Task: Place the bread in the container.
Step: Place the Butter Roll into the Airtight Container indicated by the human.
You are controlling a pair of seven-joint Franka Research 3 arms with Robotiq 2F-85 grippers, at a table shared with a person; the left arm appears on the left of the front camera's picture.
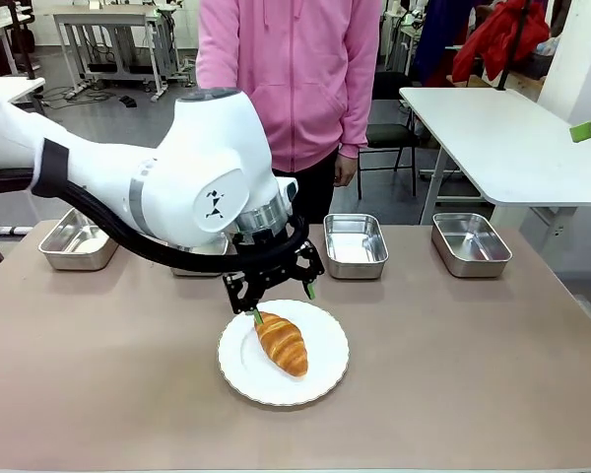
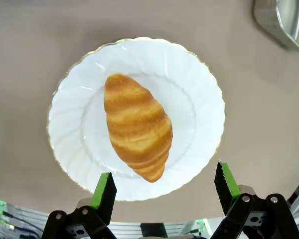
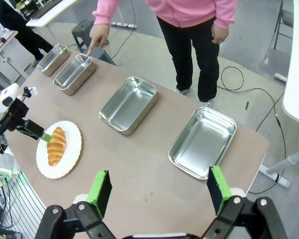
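Note:
The bread (image 1: 283, 344), a golden-brown croissant, lies on a round white plate (image 1: 325, 379) near the table's front middle. My left gripper (image 1: 283, 304) hovers just above it, open, with a green pad on either side of the croissant's near end. From the left wrist the bread (image 2: 137, 127) sits whole on the plate (image 2: 199, 89), with the left gripper (image 2: 164, 179) open below it. A person's finger touches the container (image 3: 74, 73), the second steel pan from the far end. My right gripper (image 3: 159, 181) hangs open, high above the table's right side.
Several steel pans stand in a row at the far edge: one far left (image 1: 77, 239), one in the middle (image 1: 355, 244), one right (image 1: 471, 242). Another is mostly hidden behind my left arm. A person in a pink top (image 1: 291, 69) stands behind them.

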